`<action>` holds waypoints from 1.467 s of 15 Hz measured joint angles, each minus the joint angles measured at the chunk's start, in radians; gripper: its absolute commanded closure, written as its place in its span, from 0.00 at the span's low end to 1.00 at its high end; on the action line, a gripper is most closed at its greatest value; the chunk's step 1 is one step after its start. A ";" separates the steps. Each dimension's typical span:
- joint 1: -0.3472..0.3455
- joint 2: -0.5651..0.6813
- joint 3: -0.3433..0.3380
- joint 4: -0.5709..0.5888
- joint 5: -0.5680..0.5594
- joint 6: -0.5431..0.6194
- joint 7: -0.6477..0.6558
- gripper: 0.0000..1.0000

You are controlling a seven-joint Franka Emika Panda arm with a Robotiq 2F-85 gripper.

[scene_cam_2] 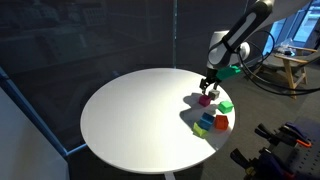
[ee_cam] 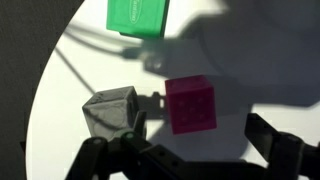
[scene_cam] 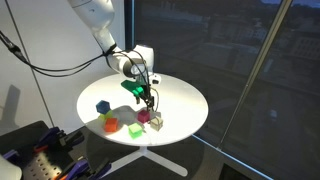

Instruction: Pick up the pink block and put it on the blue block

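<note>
The gripper (ee_cam: 190, 150) is observed open over the round white table (scene_cam: 185, 100), with its two fingers (ee_cam: 105, 155) set well apart and nothing held between them. In both exterior views it is seen low above the group of blocks (scene_cam: 150, 103) (scene_cam_2: 206, 90).

The pink block (ee_cam: 190, 103) is found resting on the table, unheld. In the wrist view it lies just ahead of the gap between the fingers and is touched by neither. It is marked in both exterior views directly under the gripper (scene_cam: 143, 117) (scene_cam_2: 204, 99).

A grey-beige block (ee_cam: 110, 110) is noted just beside the pink block, with a narrow shadowed gap between them. A green block (ee_cam: 135, 15) is recorded further ahead, apart from both.

The blue block (scene_cam: 102, 108) is located on a yellow-green block at the far edge of the group from the pink block, with nothing on top of it. An orange block (scene_cam: 110, 123) is noted just beside it.
</note>
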 measured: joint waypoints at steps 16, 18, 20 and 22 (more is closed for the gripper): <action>0.000 0.058 0.002 0.005 0.000 0.071 -0.003 0.00; 0.000 0.069 0.006 0.010 -0.003 0.081 -0.012 0.00; 0.001 0.081 0.010 0.017 -0.015 0.086 -0.016 0.00; 0.001 0.090 0.013 0.023 -0.022 0.087 -0.019 0.00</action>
